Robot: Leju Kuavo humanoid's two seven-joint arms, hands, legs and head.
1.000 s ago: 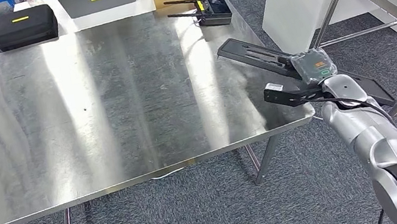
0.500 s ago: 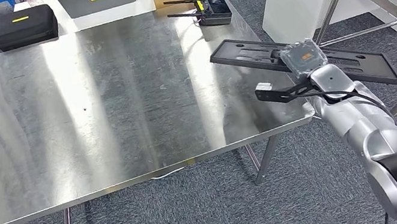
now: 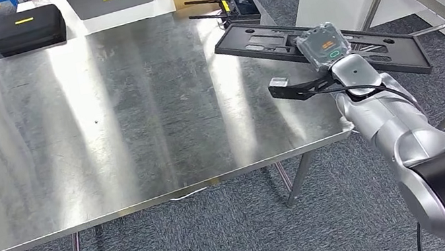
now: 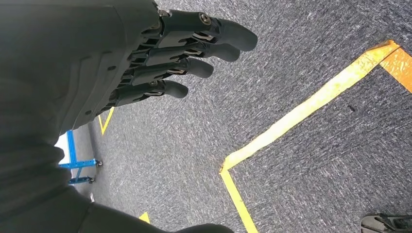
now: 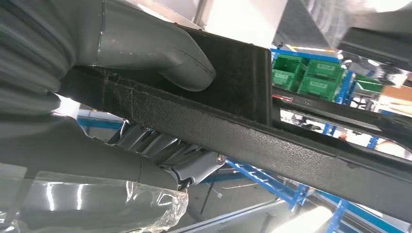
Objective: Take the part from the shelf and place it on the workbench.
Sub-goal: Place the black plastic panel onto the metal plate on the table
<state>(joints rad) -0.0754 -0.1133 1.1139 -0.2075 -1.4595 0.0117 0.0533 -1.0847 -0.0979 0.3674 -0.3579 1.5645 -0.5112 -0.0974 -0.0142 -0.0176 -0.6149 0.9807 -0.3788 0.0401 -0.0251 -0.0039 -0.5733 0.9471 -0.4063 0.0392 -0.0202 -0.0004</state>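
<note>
Both hands differ: right hand [image 5: 121,73] fingers clamp the black part [image 3: 392,56] above the workbench [image 3: 102,118]; left hand [image 4: 145,63] fingers hang released.

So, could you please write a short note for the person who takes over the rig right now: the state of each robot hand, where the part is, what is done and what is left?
Right robot hand: grips the long flat black plastic part, thumb pressed on one face, edge-on in the right wrist view.
Left robot hand: holds nothing, fingers extended, hanging over grey carpet with yellow floor tape.
Part: off the shelf, held above the far right corner of the shiny steel workbench, one end reaching past its right edge.
Done: pick-up; carry still under way.
Left: lower the part flat on the workbench, release, withdraw.
</note>
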